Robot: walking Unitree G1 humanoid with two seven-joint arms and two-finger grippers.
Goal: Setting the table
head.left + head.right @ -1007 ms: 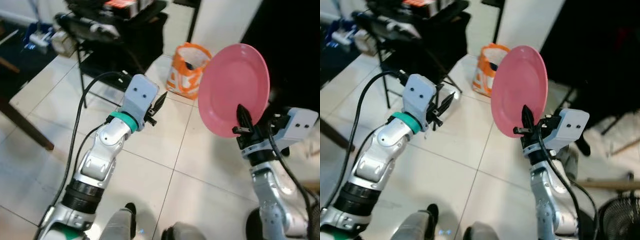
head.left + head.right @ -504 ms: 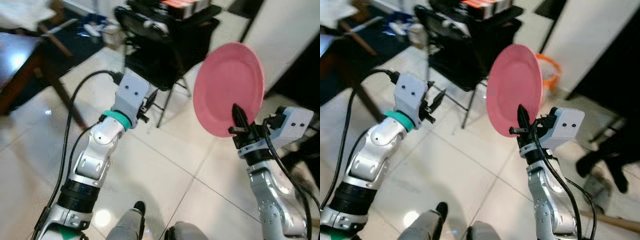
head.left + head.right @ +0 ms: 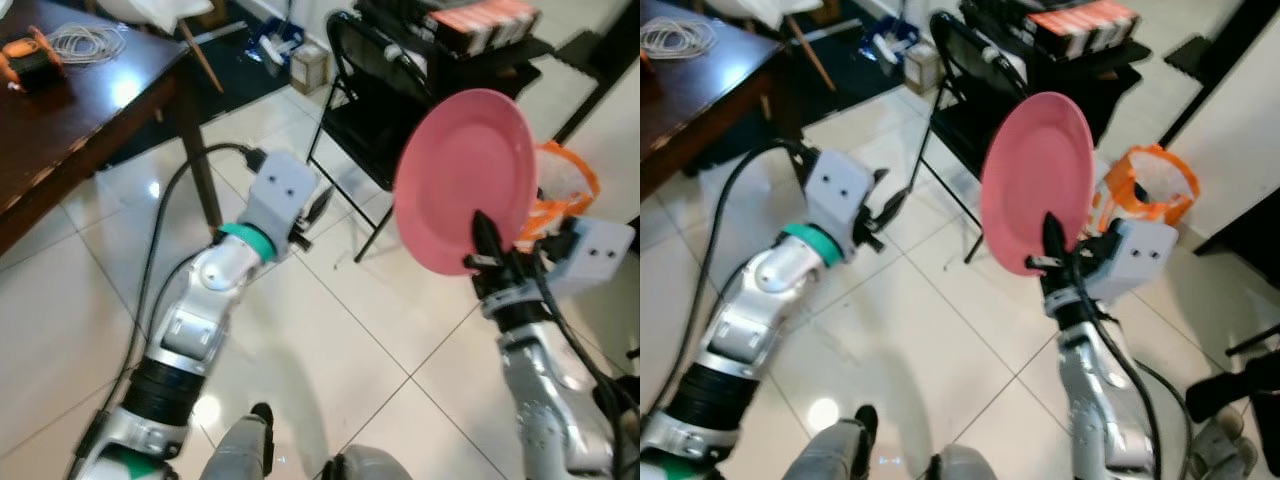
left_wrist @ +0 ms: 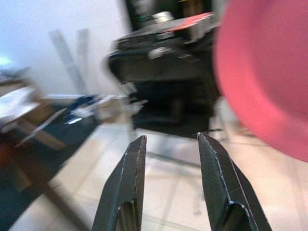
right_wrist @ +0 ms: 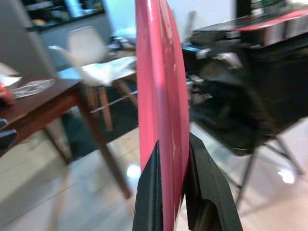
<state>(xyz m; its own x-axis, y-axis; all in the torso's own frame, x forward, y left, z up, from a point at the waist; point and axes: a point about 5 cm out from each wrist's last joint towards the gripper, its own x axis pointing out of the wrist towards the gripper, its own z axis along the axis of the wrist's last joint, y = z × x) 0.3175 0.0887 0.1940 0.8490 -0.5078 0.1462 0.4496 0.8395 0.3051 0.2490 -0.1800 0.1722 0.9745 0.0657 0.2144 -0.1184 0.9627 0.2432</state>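
- The right end effector (image 3: 487,245) is clamped on the lower rim of the pink plate (image 3: 465,175), held upright above the floor.
- The right wrist view gives the plate edge-on between the fingers (image 5: 149,192).
- The left end effector (image 4: 168,144) is parted and empty.
- The dark table (image 3: 80,95) stands at the left.

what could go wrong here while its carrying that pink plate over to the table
The right gripper pinches the pink plate only at its lower rim, and the plate stands on edge, so a jolt while walking might tip it out onto the tile floor. The black folding chair stands close ahead, so the plate could clip it. The left gripper is open and free.
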